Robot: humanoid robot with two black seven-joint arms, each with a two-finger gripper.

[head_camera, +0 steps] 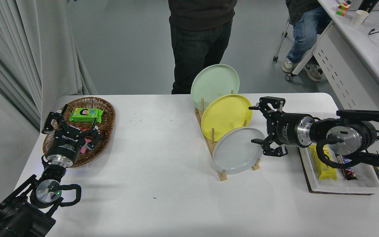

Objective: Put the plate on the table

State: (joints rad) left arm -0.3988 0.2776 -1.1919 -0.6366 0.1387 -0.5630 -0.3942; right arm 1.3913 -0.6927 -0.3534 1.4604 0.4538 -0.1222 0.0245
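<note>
Now my right gripper (254, 124) hangs spread wide, level with the plate's (237, 150) rim so it can pinch it; the plate leans in the rack (223, 175) just left of the fingers. My left gripper (69, 126) sits parked and open over the basket (107, 108).

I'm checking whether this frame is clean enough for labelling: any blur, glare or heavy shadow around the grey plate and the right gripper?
Head view: sharp throughout, no motion blur on the right gripper; the plate shows soft, even light without glare; only faint shadows on the table.
</note>
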